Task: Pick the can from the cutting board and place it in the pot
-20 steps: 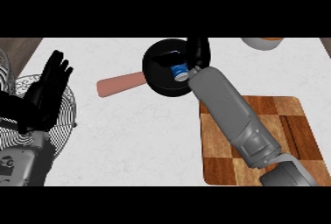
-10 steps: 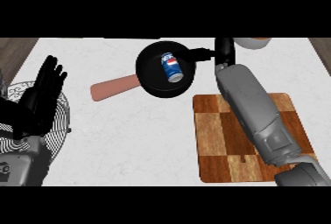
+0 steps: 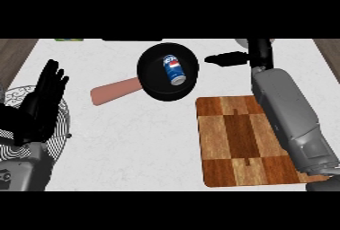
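The can [image 3: 174, 70] lies in the pot [image 3: 168, 72]; lift your empty, open right hand [image 3: 232, 58] straight clear of the rim.

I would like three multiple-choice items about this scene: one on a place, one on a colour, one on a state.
1. Where is the can?
A. on the cutting board
B. in the pot
C. in the right hand

2. What colour is the pot's handle?
A. reddish brown
B. green
C. white

3. How is the right hand?
A. curled round the can
B. open, holding nothing
C. pressing on the board

Answers:
1 B, the can lies on its side inside the black pot.
2 A, the handle is reddish brown.
3 B, its fingers are straight, beside the pot, apart from the cutting board.
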